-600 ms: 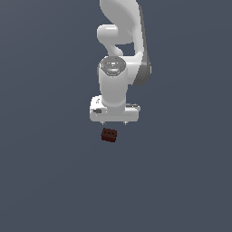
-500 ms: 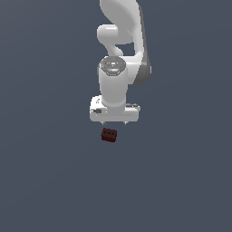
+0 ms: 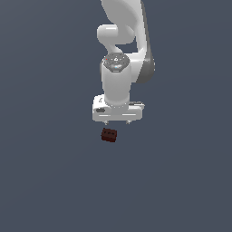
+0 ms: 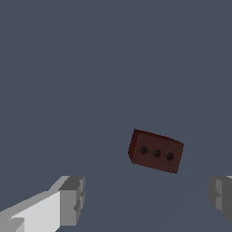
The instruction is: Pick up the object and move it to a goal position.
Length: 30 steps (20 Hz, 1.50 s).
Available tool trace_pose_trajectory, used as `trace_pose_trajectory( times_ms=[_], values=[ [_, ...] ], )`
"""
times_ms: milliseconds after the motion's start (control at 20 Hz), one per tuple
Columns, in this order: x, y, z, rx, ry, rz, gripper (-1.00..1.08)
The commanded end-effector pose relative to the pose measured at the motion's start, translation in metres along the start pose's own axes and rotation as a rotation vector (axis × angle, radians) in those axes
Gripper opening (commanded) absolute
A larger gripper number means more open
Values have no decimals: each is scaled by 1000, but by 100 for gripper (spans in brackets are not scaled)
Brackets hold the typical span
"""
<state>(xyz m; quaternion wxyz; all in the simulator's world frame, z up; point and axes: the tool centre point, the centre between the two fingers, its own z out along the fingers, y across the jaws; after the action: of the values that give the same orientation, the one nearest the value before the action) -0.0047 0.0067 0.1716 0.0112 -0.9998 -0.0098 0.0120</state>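
The object is a tiny dark red-brown block point(image 3: 108, 135) with three dark spots on its face, lying on the grey surface. It also shows in the wrist view point(image 4: 156, 151). My white gripper point(image 3: 117, 123) hangs just above it and slightly toward the exterior view's right, apart from it. In the wrist view the gripper point(image 4: 147, 199) is open and empty: the two fingertips point(image 4: 72, 199) stand wide apart, and the block sits beyond them, between their lines, tilted a little.
The plain dark grey surface point(image 3: 50, 181) fills both views. The white arm point(image 3: 124, 41) rises behind the gripper to the top of the exterior view. No goal marker shows.
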Motion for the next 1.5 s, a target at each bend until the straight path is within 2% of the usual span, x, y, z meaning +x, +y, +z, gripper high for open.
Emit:
trace_pose_trajectory(
  times_ms=[0,350,700,1450],
  values=[
    [1,-2,-2,4,1,0,100],
    [0,0,1,1,1,-23,100],
    [0,4,7,-4,1,-108,100],
    [-3,20,35,-21,0,-466,100]
  ],
)
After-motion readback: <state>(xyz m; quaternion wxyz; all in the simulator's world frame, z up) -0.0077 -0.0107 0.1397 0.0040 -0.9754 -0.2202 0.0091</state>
